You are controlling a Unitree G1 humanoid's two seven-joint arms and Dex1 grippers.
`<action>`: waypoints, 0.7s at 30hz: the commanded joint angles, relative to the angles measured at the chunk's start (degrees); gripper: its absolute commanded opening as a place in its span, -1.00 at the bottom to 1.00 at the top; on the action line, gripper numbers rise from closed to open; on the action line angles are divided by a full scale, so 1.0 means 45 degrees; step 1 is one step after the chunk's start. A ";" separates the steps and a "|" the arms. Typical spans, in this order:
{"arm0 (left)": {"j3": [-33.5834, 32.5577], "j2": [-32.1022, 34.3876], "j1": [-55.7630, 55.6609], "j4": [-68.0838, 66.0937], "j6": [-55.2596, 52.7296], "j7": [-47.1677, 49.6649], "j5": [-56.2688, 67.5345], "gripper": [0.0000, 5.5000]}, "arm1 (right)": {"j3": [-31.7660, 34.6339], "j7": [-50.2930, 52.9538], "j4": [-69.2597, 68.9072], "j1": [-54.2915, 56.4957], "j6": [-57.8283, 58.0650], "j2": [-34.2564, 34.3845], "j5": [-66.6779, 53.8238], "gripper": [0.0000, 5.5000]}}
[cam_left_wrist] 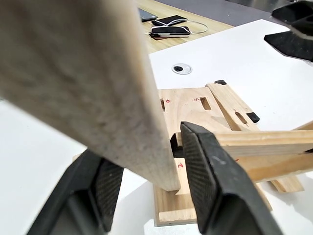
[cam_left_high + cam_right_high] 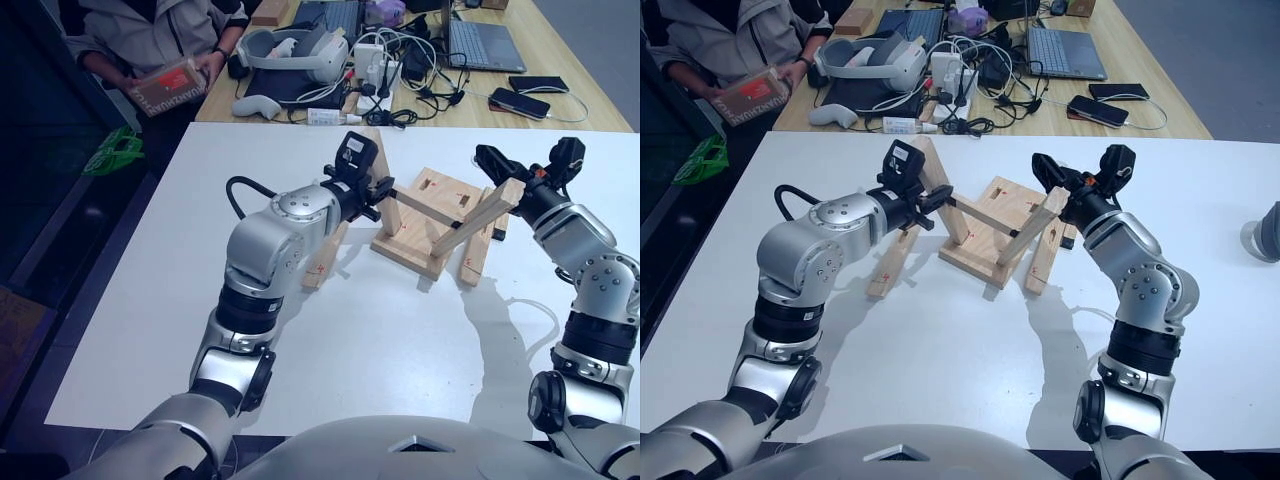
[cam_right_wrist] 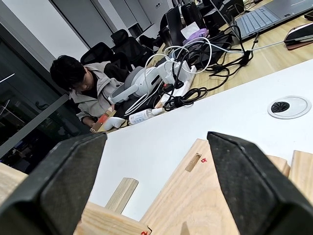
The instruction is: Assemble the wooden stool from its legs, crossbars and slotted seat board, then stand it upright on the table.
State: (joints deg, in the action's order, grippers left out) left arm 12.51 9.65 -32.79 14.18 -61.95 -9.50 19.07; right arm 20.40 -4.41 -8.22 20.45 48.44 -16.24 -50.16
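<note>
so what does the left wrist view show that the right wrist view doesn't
Only the left wrist view: the left gripper, its jaws part open at a wooden leg, a crossbar running off from it, and phones on the far desk.
Only the right wrist view: the right gripper, its jaws open, and a headset beside a tangle of cables.
Both: the white table, the slotted seat board and a round cable grommet.
</note>
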 commanded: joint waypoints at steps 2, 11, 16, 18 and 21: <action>0.0415 -0.0129 0.0253 -0.1012 -0.0637 0.0044 -0.0453 -0.31 | 0.0090 -0.0034 0.0106 0.0208 -0.0059 -0.0108 0.0157 0.39; -0.0224 -0.0733 -0.0137 -0.1247 0.0357 0.0364 -0.0941 -0.31 | 0.0153 -0.0028 0.0061 0.0181 -0.0030 -0.0092 0.0190 0.39; -0.1886 -0.1233 -0.0141 -0.0839 0.1009 0.0252 -0.0295 -0.31 | 0.0155 -0.0036 0.0087 0.0218 -0.0030 -0.0087 0.0214 0.39; -0.2240 -0.1211 0.0002 -0.0717 0.0911 0.0175 -0.0105 -0.31 | 0.0159 -0.0059 0.0132 0.0272 -0.0037 -0.0117 0.0227 0.39; -0.2762 -0.1166 0.0131 -0.0435 0.0752 -0.0026 0.0311 -0.31 | 0.0337 -0.0206 0.0222 0.0392 -0.0042 -0.0317 0.0138 0.39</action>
State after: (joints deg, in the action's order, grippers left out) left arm 2.00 3.99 -32.79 10.77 -57.50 -9.30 19.44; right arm 21.07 -4.64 -7.80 20.68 48.38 -16.43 -49.61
